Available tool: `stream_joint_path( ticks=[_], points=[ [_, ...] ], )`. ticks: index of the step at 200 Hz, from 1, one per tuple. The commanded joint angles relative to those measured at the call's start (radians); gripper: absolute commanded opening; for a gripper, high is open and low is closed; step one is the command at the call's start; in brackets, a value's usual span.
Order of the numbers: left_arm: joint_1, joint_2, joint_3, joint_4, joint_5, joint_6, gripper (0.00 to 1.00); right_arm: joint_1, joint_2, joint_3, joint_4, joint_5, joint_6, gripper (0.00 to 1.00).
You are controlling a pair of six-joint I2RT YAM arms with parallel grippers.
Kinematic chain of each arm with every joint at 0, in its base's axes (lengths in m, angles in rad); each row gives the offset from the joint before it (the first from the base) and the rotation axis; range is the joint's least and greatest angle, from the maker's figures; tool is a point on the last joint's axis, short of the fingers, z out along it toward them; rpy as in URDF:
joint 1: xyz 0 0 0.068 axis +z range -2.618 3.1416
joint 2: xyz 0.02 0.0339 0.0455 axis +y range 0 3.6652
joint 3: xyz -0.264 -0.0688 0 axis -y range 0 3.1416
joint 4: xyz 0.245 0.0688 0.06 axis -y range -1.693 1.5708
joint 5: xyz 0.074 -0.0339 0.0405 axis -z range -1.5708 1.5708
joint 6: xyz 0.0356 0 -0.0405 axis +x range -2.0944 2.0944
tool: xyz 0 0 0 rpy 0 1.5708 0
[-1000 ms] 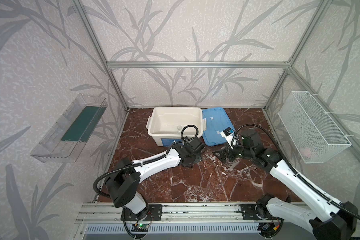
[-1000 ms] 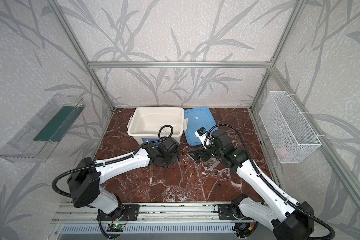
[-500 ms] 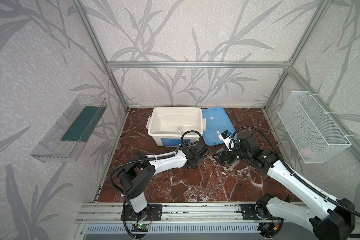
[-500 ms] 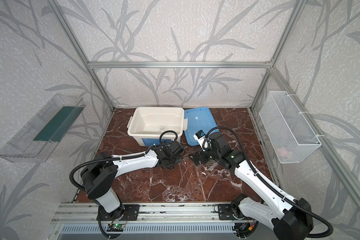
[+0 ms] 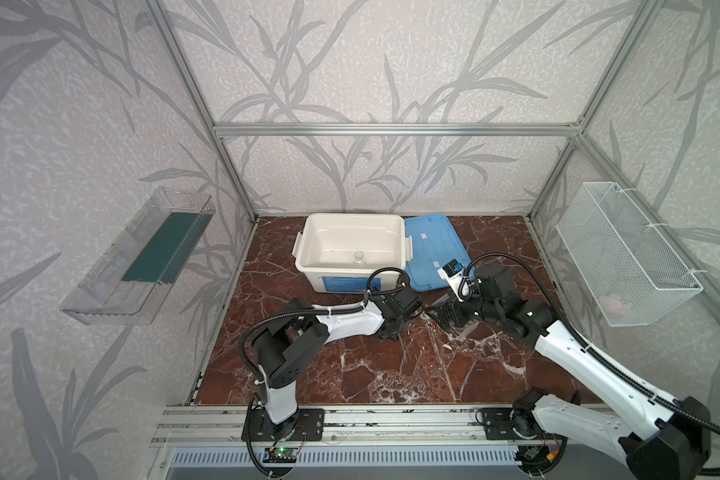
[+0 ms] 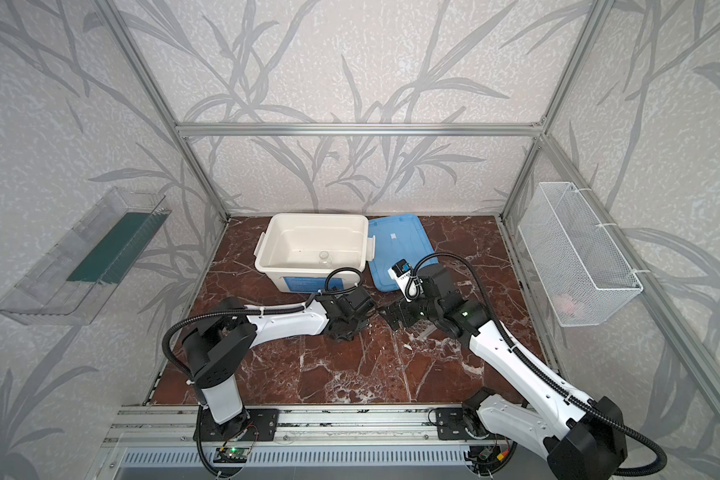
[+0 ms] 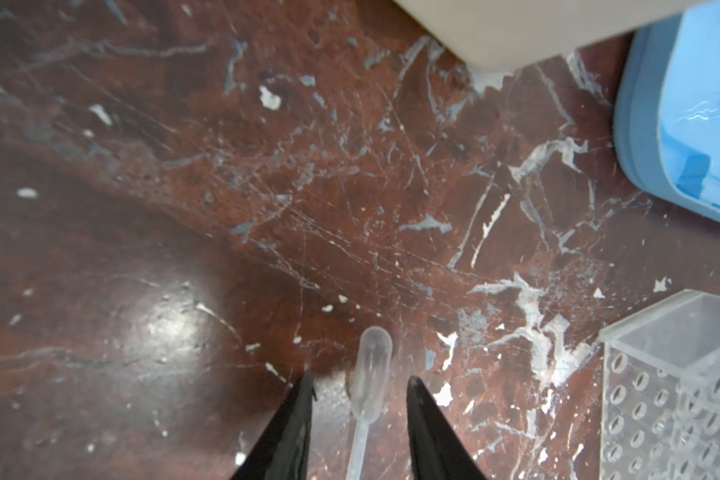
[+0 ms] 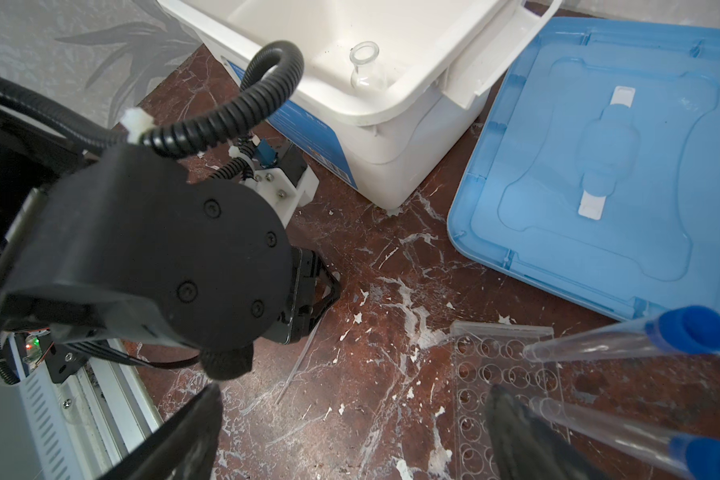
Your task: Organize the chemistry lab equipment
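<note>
A thin clear rod with a bulb (image 7: 374,357) lies on the marble floor between my left gripper's (image 7: 359,377) black fingers. The jaws are open, with a gap on each side of it. In both top views this gripper (image 5: 391,333) points down at the floor in front of the tub. My right gripper (image 8: 350,432) hovers open and empty beside the clear perforated rack (image 8: 504,386), which holds two slanted clear tubes with blue caps (image 8: 624,340) (image 8: 641,440). The rod's thin tip (image 8: 300,365) sticks out from under the left gripper. A small clear jar (image 5: 358,259) stands inside the tub.
The big white tub (image 5: 308,245) stands at the back, its blue lid (image 5: 433,249) flat on the floor to its right. A wire basket (image 5: 624,253) hangs on the right wall and a clear shelf (image 5: 142,257) on the left wall.
The left arm has drawn back and come down over the rod, its jaws narrowing around it. The right gripper has barely moved beside the rack and stayed open.
</note>
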Motion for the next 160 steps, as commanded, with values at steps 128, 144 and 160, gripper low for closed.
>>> stream_joint_path(
  ticks=[128, 144, 160],
  points=[
    [-0.023, 0.038, 0.021, -0.039, -0.028, -0.019, 0.17, 0.004, -0.037, -0.014, 0.016, 0.036, -0.007, 0.97],
    [-0.023, 0.038, 0.018, -0.036, -0.027, -0.02, 0.17, 0.005, -0.037, -0.014, 0.016, 0.039, -0.008, 0.96],
    [-0.023, 0.032, 0.015, -0.036, -0.027, -0.02, 0.17, 0.004, -0.036, -0.014, 0.016, 0.04, -0.008, 0.96]
  ],
)
